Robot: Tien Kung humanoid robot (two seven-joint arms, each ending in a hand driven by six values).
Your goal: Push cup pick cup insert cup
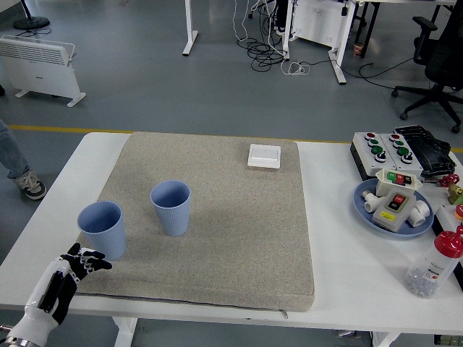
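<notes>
Two light blue ribbed cups stand upright on the grey mat (231,231). The left cup (102,230) is near the mat's left edge, the other cup (171,207) a little to its right and further back. My left hand (81,262) comes in from the lower left corner, its fingers spread and holding nothing, just below and in front of the left cup without touching it. My right hand is out of view.
A white square switch plate (263,155) lies at the mat's far edge. On the right of the table are button boxes (383,150), a blue plate (406,231) with a control box and a red-capped bottle (434,266). A person's shoe shows at the left edge.
</notes>
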